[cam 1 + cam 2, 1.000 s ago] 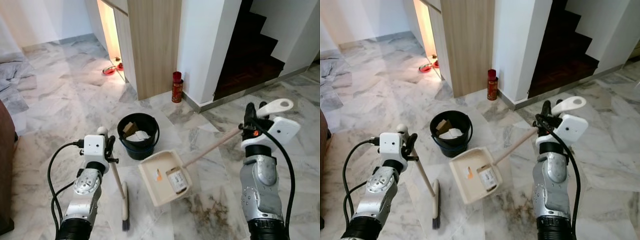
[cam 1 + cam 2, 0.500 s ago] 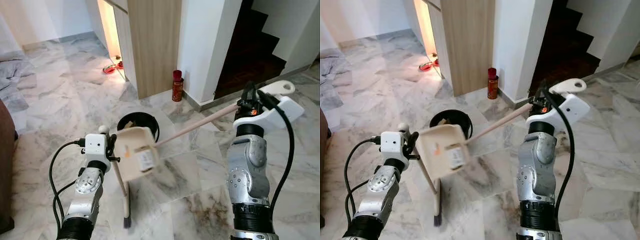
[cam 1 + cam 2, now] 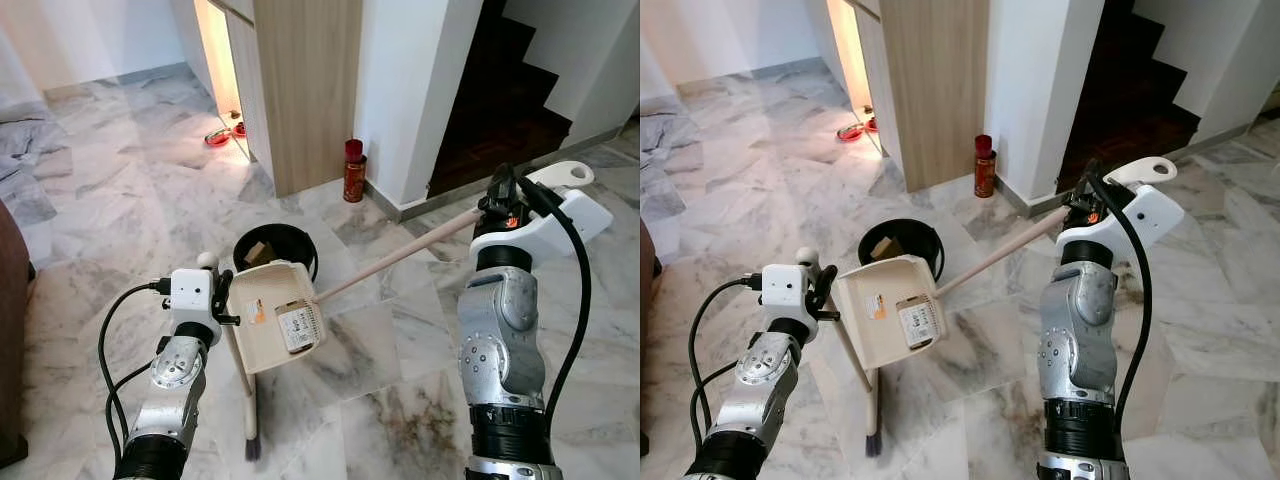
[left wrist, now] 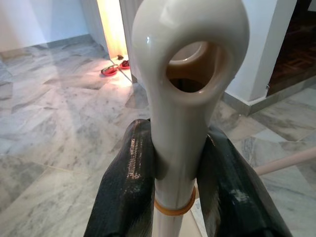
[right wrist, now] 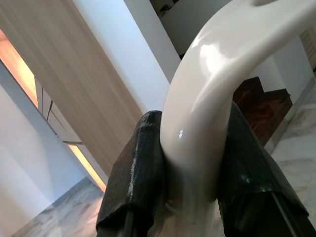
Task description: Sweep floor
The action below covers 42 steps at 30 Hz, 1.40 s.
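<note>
1. Two grippers show in the left eye view. The left gripper (image 3: 213,292) is clamped on the top of one broom (image 3: 240,372), whose stick runs down to bristles on the marble floor (image 3: 120,200). The right gripper (image 3: 503,200) is clamped on the upper end of one dustpan (image 3: 273,315), whose long handle slopes down toward the robot's left. The pan is lifted and tilted, just in front of one black bucket (image 3: 270,243), and one small carton (image 3: 297,327) lies inside it.
2. The right eye view shows one red can (image 3: 984,167) standing by the white wall, beside a wooden cabinet (image 3: 930,80). Red shoes (image 3: 855,131) lie further back; their number is unclear.
3. The left wrist view shows both black fingers (image 4: 129,182) pressed on either side of the broom's white, looped handle end.
4. The right wrist view shows both fingers (image 5: 138,173) squeezing the dustpan's curved white grip.
</note>
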{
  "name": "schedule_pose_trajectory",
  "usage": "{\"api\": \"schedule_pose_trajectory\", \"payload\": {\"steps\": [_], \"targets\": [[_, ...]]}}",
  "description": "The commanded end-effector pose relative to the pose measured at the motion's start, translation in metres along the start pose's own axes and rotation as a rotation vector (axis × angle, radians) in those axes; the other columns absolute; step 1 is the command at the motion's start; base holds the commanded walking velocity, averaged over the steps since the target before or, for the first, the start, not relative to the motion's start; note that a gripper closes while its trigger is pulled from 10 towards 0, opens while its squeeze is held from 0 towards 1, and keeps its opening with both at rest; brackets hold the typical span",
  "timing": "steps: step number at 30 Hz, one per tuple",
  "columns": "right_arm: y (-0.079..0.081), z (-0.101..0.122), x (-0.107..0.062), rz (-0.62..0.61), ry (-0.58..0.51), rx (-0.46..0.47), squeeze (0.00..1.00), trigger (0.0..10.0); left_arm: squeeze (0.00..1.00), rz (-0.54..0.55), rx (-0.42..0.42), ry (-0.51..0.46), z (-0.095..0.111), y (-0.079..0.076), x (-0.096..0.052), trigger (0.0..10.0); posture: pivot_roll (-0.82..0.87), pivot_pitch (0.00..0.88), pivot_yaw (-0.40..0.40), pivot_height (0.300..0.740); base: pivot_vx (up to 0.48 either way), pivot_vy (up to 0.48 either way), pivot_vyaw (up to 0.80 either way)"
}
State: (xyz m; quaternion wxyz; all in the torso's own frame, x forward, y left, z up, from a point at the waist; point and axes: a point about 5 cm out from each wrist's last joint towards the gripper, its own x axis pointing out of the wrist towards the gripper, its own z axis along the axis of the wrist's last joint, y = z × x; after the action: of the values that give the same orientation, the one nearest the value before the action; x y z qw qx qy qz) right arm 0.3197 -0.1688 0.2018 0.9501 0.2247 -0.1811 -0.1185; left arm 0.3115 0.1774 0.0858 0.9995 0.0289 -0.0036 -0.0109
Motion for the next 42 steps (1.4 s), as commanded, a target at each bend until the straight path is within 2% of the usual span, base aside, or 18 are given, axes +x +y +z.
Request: {"api": "schedule_pose_trajectory", "payload": {"steps": [1,27,35,42], "targets": [[0.0142,0.0201,0.0027,0.040,-0.082,0.043,0.00,10.0,0.00,0.021,0.009,-0.050,0.0103,0.0045,0.0040,10.0,-0.04,0.000,0.037,0.740,0.266,0.000,0.00],[0.0182,0.0146,0.0019,0.074,-0.052,0.031,0.00,10.0,0.00,0.025,0.010,-0.056,0.0114,0.0049,0.0052,10.0,-0.03,0.000,0.032,0.740,0.315,0.000,0.00],[0.0208,0.0142,0.0012,0.091,-0.049,0.033,0.00,10.0,0.00,0.024,0.012,-0.056,0.0115,0.0049,0.0055,10.0,-0.03,0.000,0.033,0.740,0.324,0.000,0.57],[0.0213,0.0139,0.0010,0.094,-0.044,0.042,0.00,10.0,0.00,0.025,0.012,-0.058,0.0117,0.0050,0.0056,10.0,-0.03,0.000,0.033,0.740,0.326,0.000,0.00]]}}
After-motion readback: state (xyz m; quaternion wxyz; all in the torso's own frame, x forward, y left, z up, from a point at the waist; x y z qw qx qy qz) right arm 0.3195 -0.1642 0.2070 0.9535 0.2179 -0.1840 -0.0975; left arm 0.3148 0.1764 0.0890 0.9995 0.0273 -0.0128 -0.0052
